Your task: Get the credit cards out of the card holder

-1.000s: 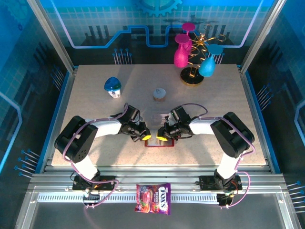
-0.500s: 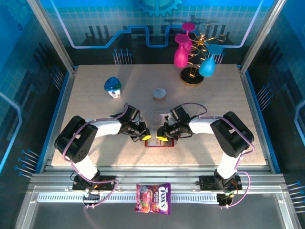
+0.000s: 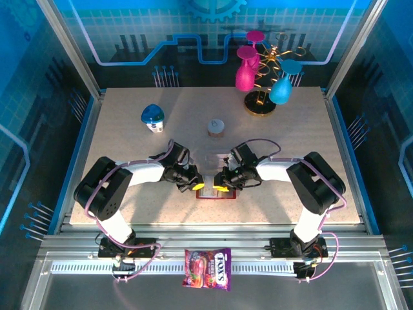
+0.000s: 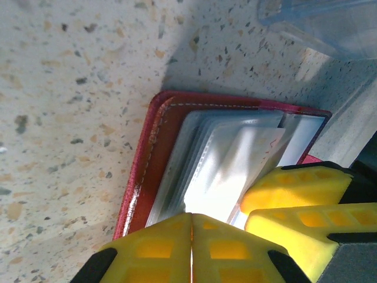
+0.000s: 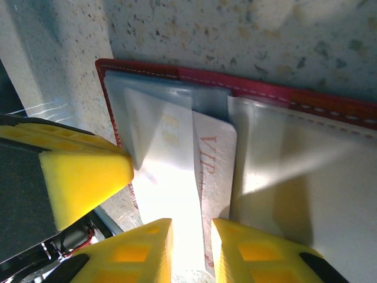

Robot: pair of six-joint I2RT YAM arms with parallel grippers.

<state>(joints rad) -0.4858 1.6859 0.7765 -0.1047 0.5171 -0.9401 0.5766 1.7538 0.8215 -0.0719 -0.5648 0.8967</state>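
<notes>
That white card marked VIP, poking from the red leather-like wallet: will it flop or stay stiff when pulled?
The white VIP card lies flat with straight edges, so probably stiff. Its glare suggests a slick surface that may slip. The creased clear sleeves beside it look floppy and might drag along.

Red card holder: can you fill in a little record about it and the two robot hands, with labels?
Thing: card holder, red, lying open on the speckled table
Inside: see-through pockets; a white card with red VIP lettering
Left hand: left gripper shut, tips at the holder's edge
Right hand: right gripper, jaws slightly apart, white card in the gap
Job so far: card not yet out
</notes>
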